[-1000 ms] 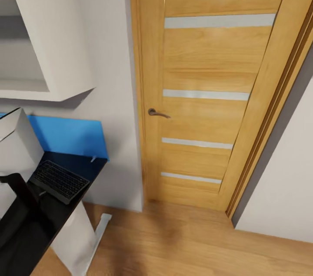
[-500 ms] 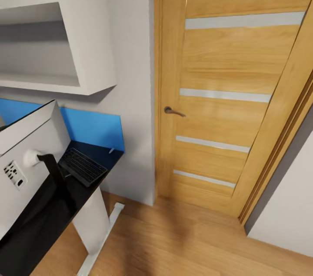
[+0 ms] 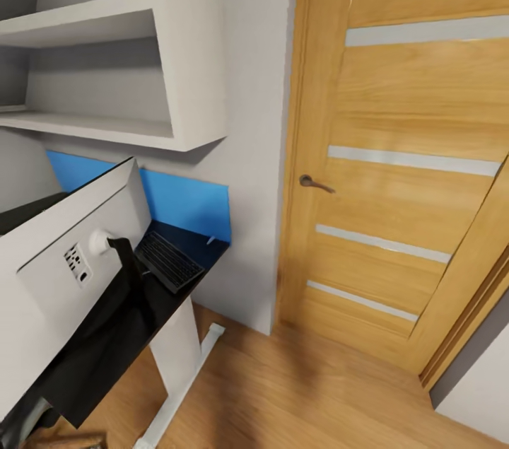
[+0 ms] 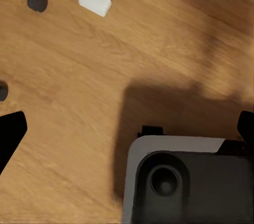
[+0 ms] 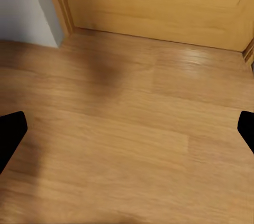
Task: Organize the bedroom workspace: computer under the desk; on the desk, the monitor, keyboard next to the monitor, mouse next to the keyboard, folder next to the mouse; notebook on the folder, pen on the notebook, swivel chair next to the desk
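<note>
While beside the door (image 3: pixel 417 152), monitor (image 3: pixel 63 279) and keyboard (image 3: pixel 168 261) on desk (image 3: pixel 106 350)

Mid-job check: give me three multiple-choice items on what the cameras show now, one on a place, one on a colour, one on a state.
1. Where is the keyboard?
A. On the floor
B. On the desk, beside the monitor's stand
C. On the wall shelf

2. What colour is the panel standing behind the desk?
A. Blue
B. Red
C. Green

3. What state is the door in?
A. Wide open
B. Off its hinges
C. Closed

Answers:
1 B: the keyboard lies on the desk by the monitor.
2 A: the panel against the wall is bright blue.
3 C: the door sits flush in its frame, handle level.
</note>
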